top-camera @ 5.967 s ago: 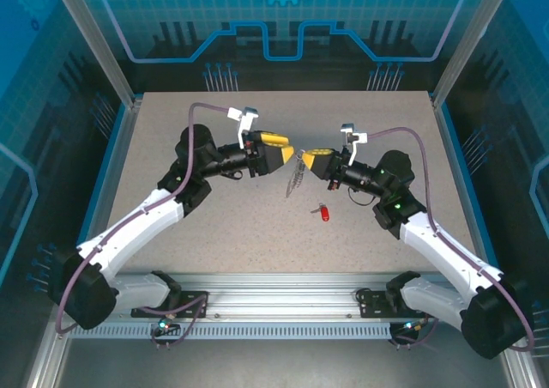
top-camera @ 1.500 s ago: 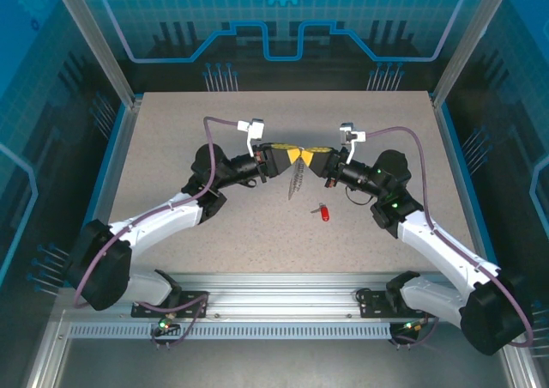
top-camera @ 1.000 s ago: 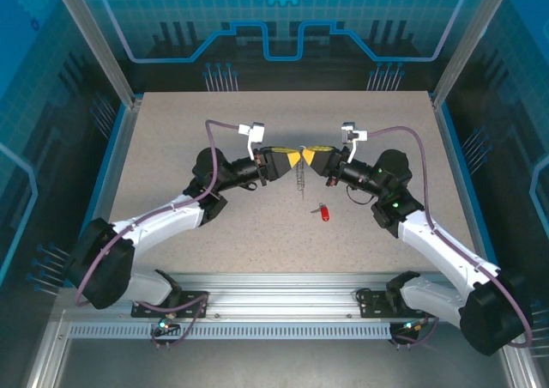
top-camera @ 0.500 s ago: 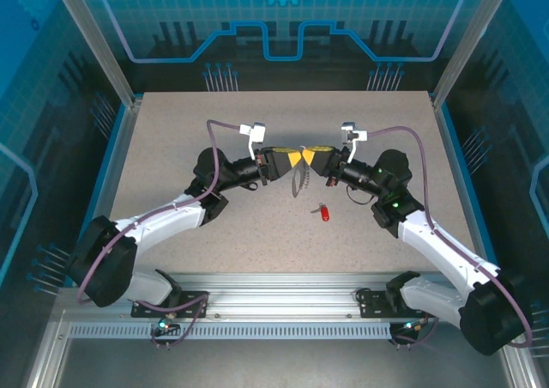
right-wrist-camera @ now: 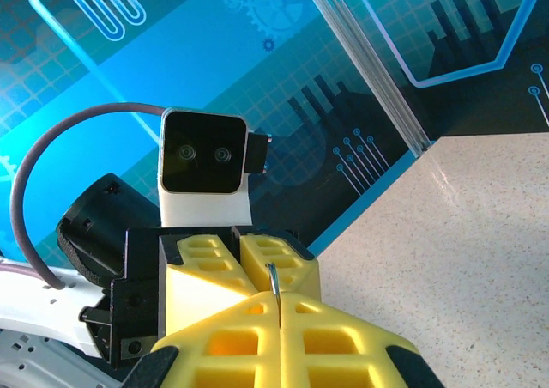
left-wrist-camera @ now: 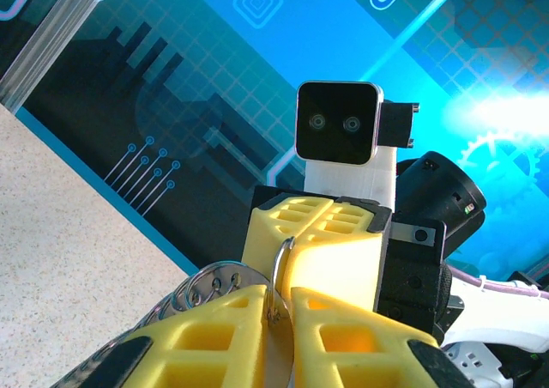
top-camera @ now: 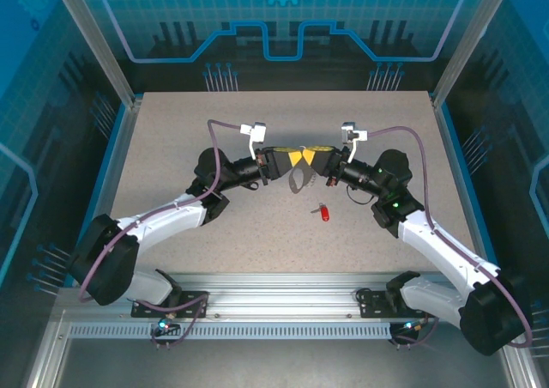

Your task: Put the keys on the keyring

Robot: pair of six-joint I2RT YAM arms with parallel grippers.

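The keyring (top-camera: 300,179) hangs above the table's middle, a thin metal ring with chain links and small metal bits dangling from it. My left gripper (top-camera: 294,157) and right gripper (top-camera: 307,157) meet tip to tip over it. In the left wrist view my left gripper (left-wrist-camera: 279,300) is shut on the keyring (left-wrist-camera: 280,259), with chain loops (left-wrist-camera: 199,287) spilling to the left. In the right wrist view my right gripper (right-wrist-camera: 280,302) is shut on the keyring's thin edge (right-wrist-camera: 272,278). A key with a red head (top-camera: 324,213) lies on the table, below and right of both grippers.
The speckled table (top-camera: 171,139) has blue side rails and dark, blue-patterned walls around it. A metal rail (top-camera: 274,285) with both arm bases runs along the near edge. Each wrist camera faces the other arm's white camera housing (left-wrist-camera: 337,124) at close range.
My left gripper has closed further on the keyring. The dangling chain has swung slightly beneath the two tips. The right arm and the red key have stayed put.
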